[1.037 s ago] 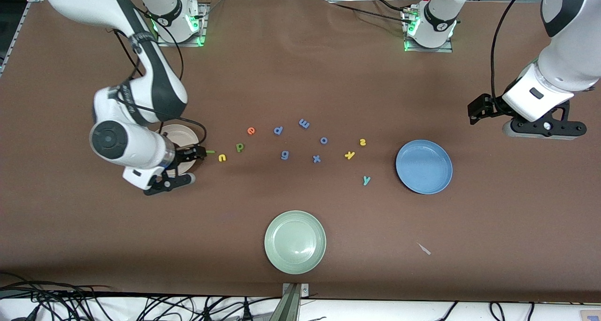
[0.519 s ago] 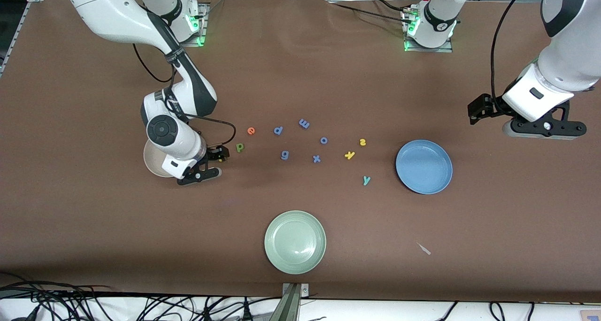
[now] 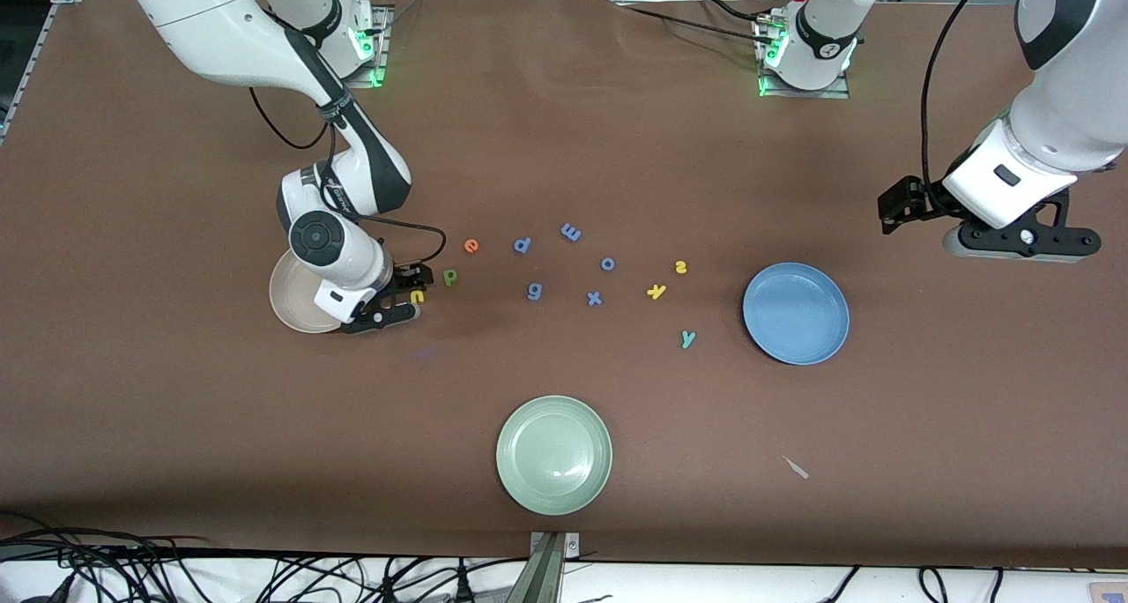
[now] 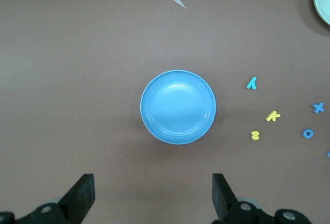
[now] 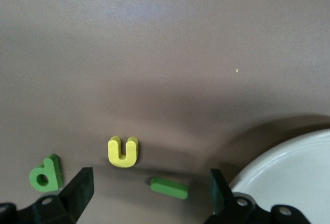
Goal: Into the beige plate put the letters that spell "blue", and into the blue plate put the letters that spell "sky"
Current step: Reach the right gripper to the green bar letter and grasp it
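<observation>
Brown matte desk (image 3: 176, 409), cables along its near edge. Tiny foam letters: yellow u (image 5: 122, 151), green l (image 5: 169, 188), green p (image 5: 46, 173) just beside beige plate (image 3: 291, 299). Right tool (image 3: 407, 292) wide open over u and l. Left tool (image 4: 152, 195) open, waiting above blue plate (image 4: 178, 106).
</observation>
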Available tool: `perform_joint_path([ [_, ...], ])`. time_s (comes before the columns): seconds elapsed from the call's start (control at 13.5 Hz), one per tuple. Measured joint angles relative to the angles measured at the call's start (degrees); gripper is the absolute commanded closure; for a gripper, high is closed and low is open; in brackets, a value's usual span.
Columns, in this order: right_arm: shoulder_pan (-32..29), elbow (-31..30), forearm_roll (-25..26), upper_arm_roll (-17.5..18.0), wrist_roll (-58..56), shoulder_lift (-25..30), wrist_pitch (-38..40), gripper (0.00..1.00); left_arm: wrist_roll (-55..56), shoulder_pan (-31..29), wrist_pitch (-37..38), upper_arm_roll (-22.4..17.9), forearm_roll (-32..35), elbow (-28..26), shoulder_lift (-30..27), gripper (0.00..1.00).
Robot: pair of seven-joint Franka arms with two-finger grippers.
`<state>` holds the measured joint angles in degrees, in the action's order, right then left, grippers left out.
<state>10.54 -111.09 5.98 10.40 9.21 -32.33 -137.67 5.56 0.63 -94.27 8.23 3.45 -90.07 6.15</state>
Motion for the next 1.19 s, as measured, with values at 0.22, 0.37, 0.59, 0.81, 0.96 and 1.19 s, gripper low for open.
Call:
perform_joint_path([
  [0.22,-0.04,-0.84,0.00,0.00,0.04,0.00,-0.65,0.08,0.00,0.00,0.00,0.00,0.00,0.00,0.00,0.00],
  [0.37,-0.06,-2.08,-0.01,0.00,0.05,-0.01,-1.99,0.11,0.00,0.00,0.00,0.00,0.00,0.00,0.00,0.00],
  [0.59,-0.05,-3.46,-0.01,0.00,0.08,-0.02,-3.37,0.21,0.00,0.00,0.00,0.00,0.00,0.00,0.00,0.00],
  [0.81,-0.13,-3.56,-0.01,-0.04,0.10,0.07,-3.46,0.28,0.00,0.00,0.00,0.00,0.00,0.00,0.00,0.00],
  [0.96,-0.20,-3.56,-0.01,-0.11,0.10,0.14,-3.46,0.36,0.00,0.00,0.00,0.00,0.00,0.00,0.00,0.00],
  [1.19,-0.25,-3.57,0.00,-0.13,0.09,0.25,-3.45,0.46,0.00,-0.01,0.00,0.00,0.00,0.00,0.00,0.00],
])
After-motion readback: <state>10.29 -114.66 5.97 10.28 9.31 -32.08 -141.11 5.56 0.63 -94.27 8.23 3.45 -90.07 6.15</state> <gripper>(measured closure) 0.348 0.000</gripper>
